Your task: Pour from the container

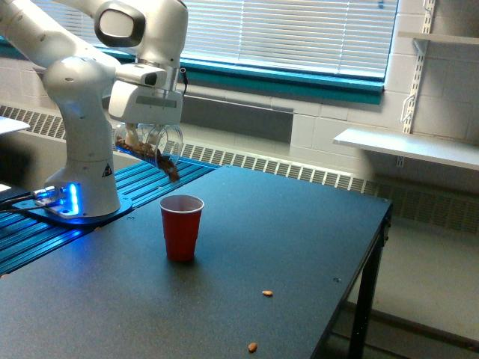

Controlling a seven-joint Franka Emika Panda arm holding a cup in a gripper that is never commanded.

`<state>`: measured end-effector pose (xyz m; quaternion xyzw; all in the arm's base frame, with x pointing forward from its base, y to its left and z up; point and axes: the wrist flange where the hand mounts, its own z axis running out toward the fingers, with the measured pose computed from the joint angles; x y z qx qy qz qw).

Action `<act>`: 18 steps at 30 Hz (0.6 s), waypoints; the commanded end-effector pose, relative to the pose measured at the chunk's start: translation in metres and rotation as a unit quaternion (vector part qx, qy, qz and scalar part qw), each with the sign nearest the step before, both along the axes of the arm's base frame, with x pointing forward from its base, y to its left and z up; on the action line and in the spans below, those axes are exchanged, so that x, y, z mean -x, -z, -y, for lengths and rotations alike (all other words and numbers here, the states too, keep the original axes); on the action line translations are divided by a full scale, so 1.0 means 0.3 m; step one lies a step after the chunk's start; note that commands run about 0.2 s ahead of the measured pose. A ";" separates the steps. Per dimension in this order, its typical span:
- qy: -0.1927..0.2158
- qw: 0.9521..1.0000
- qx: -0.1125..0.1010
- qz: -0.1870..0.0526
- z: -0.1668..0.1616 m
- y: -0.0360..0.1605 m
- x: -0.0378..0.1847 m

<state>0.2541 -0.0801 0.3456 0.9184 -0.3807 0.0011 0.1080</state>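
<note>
Lab: table-mounted robot arm (82, 112), cinderblock walls (329, 134)

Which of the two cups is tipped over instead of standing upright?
The clear cup held in the tool is tipped, brown pieces sliding toward its lowered mouth. The red cup stands upright on the table.

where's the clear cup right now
In the exterior view's upper left, the clear cup is tipped in the gripper, above the red cup.
</note>
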 end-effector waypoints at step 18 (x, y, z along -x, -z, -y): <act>0.001 0.999 0.003 -0.050 -0.069 0.122 0.027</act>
